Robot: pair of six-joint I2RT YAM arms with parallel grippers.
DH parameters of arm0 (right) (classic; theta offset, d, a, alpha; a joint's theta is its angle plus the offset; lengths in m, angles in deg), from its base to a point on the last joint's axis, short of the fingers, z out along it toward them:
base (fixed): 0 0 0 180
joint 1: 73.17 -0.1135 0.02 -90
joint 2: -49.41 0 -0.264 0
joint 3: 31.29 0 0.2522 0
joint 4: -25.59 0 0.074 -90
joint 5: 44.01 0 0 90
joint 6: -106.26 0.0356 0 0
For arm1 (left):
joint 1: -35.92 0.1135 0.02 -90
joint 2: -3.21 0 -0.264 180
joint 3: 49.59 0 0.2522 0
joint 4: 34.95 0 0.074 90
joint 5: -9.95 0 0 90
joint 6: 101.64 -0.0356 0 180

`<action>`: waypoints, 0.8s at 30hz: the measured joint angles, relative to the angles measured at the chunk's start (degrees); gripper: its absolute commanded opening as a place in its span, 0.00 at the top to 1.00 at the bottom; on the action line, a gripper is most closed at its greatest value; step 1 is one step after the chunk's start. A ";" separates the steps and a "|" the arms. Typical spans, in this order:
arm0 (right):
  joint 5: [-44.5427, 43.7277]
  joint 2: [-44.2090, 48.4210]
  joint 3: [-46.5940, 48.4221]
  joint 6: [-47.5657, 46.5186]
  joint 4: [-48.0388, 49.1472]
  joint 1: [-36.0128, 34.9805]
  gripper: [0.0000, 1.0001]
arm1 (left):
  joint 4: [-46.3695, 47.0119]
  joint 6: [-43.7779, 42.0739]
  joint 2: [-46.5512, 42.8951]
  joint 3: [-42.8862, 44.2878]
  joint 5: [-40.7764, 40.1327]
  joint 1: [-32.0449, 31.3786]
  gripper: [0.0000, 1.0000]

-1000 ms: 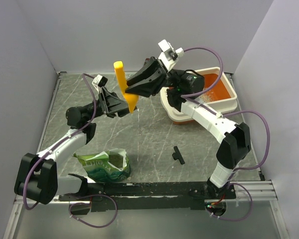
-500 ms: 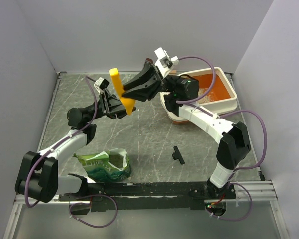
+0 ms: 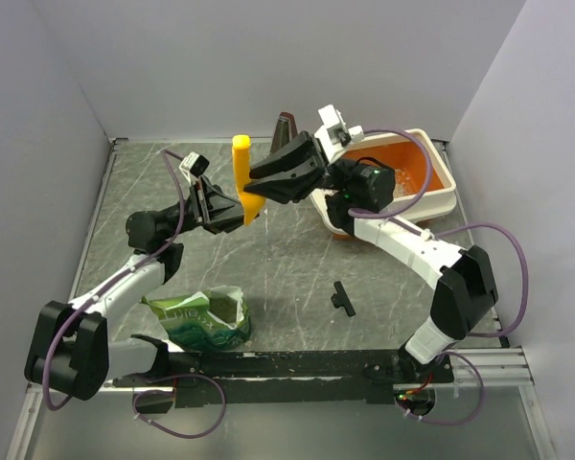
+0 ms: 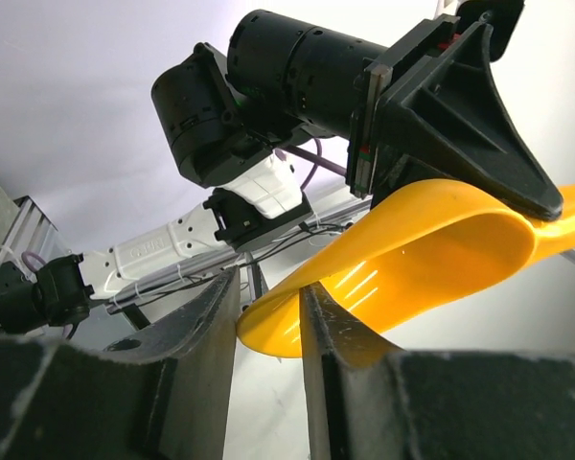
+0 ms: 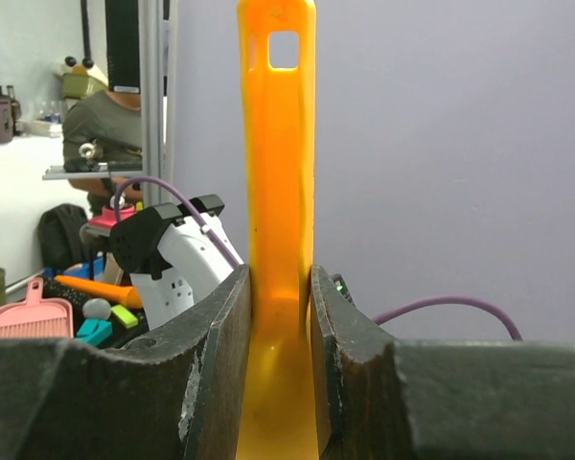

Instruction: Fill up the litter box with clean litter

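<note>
An orange plastic scoop stands nearly upright above the table's middle back. My right gripper is shut on its handle, which fills the gap between its fingers in the right wrist view. My left gripper is shut on the tip of the scoop's bowl, whose rim sits between its fingers. The scoop's bowl shows no litter. The litter box, cream outside and orange inside, stands at the back right. Pale litter granules lie in it.
A crinkly green bag with an open top lies at the front left near the left arm's base. A small black part lies on the grey marbled table in front of the right arm. Walls close in the left, back and right.
The scoop, held at both ends, swung left and then back right, and now stands more upright. The right wrist has moved only slightly overall.
</note>
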 measured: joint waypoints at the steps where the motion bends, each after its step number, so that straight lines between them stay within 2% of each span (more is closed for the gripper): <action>1: -0.13 0.52 -0.66 -0.13 0.22 0.15 0.94 | -0.22 -0.04 -0.22 0.00 0.11 -0.04 0.95; 3: -0.26 1.53 -1.95 -0.31 0.68 0.57 0.88 | -0.59 -0.11 -0.59 0.00 0.44 -0.04 0.99; 8: -1.75 4.83 -7.02 -1.40 2.36 2.16 0.69 | -2.21 -0.24 -1.53 -0.02 1.55 -0.02 0.99; 14: -2.93 9.31 -14.53 -1.38 4.33 5.77 0.61 | -3.85 -1.70 -4.24 -0.02 2.38 0.26 0.99; 24: 6.82 6.25 -29.83 -0.63 -2.67 11.17 0.49 | 0.85 -4.31 -8.74 3.74 -1.79 -0.04 0.99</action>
